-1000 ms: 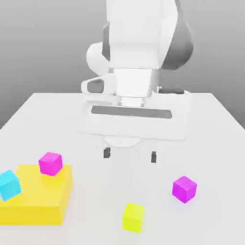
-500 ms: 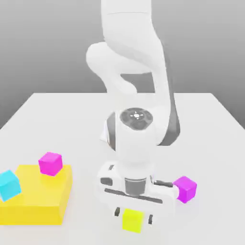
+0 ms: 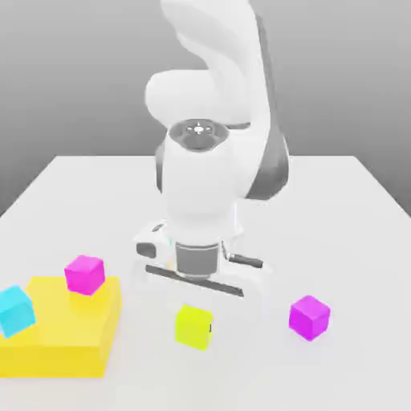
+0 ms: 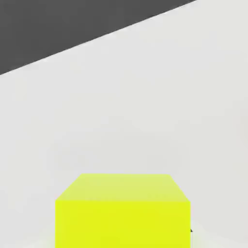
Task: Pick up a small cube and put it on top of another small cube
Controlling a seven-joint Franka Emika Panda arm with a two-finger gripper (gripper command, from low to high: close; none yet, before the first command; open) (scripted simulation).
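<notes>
The small yellow-green cube (image 3: 193, 327) hangs under the hand, between the fingers of my gripper (image 3: 195, 325), which is shut on it. It looks slightly raised off the white table (image 3: 353, 241). A dark fingertip edge shows at the cube's side. In the hand view the cube (image 4: 121, 210) looms close, with bare table behind it. One magenta cube (image 3: 309, 316) rests on the table at the exterior view's right of the gripper. A second magenta cube (image 3: 84, 274) sits on top of the large flat yellow block (image 3: 64, 333) at the exterior view's left.
A cyan cube (image 3: 14, 310) leans on the yellow block's left end. The arm's white body rises over the middle of the table. Open table lies between the held cube and the right magenta cube.
The hand came down over the yellow-green cube, closed on it, and has now carried it up and towards the exterior view's left. The other cubes and the block stayed put.
</notes>
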